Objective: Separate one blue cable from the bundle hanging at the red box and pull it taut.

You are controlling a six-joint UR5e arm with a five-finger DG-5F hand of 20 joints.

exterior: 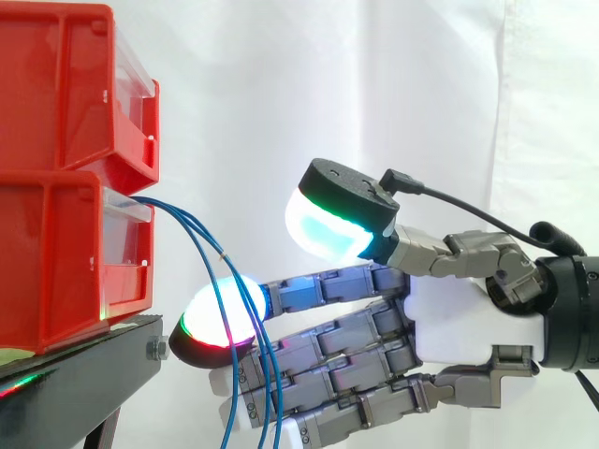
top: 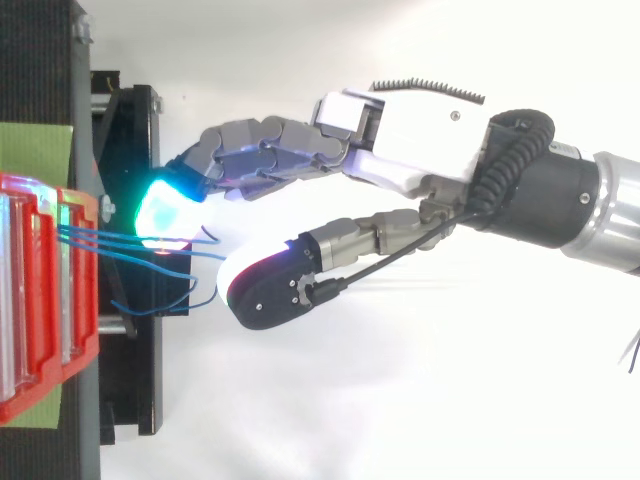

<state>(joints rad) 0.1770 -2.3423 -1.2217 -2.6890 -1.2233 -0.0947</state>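
Observation:
Several thin blue cables (exterior: 180, 215) come out of the front of the lower red bin (exterior: 56, 262) and droop down in a loose bundle. In the top view the same cables (top: 105, 238) fan out rightward from the bin. My hand (exterior: 449, 318) reaches in from the right, open, with its fingers straight. A glowing fingertip (exterior: 213, 323) sits among the hanging cables, which cross in front of the fingers. The thumb (exterior: 328, 224) is held apart above them, touching no cable. From above, the fingertip (top: 165, 210) lies over the cables and the thumb (top: 270, 285) stands off to one side.
A second red bin (exterior: 56, 84) is stacked on the lower one. Both rest on a black stand (exterior: 84, 360) whose edge lies just left of the fingertips. A white curtain hangs behind. A green patch (top: 35, 150) lies beside the bins on the stand.

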